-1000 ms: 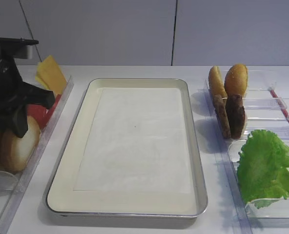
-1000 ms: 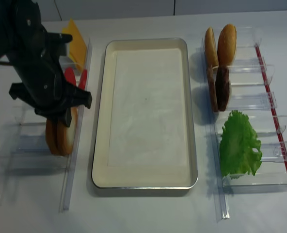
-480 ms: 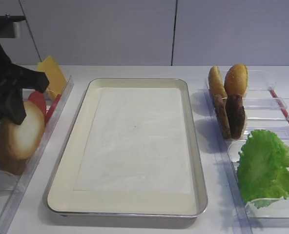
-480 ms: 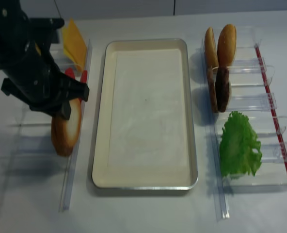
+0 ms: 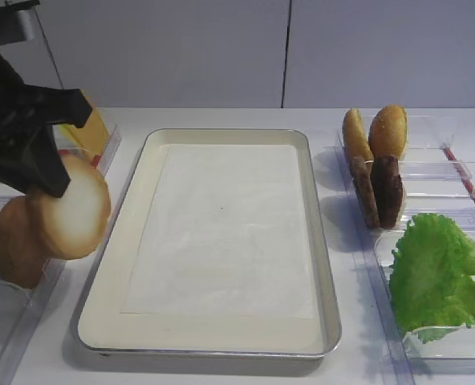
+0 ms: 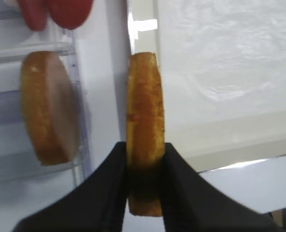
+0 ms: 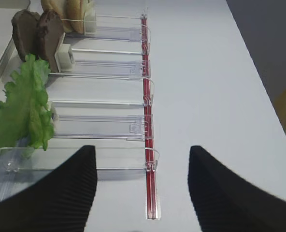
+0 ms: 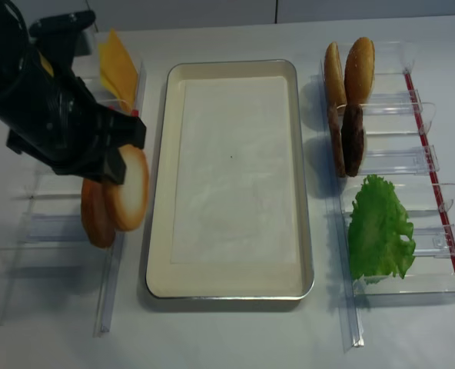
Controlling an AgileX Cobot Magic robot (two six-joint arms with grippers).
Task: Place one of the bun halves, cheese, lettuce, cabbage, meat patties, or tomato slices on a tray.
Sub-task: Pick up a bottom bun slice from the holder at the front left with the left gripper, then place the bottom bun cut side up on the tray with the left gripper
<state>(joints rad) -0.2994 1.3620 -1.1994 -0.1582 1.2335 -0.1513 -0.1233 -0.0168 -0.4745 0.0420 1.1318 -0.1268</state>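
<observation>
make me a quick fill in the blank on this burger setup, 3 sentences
1. The left gripper is shut on a ____ half.
2. The tray holds only a ____ paper liner.
3. The lettuce lies in a bin to the ____ of the tray.

Missing words: bun; white; right

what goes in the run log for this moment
left gripper: shut on bun half, lifted | heading: tray, bare | right gripper: open, idle | second bun half: in bin
</observation>
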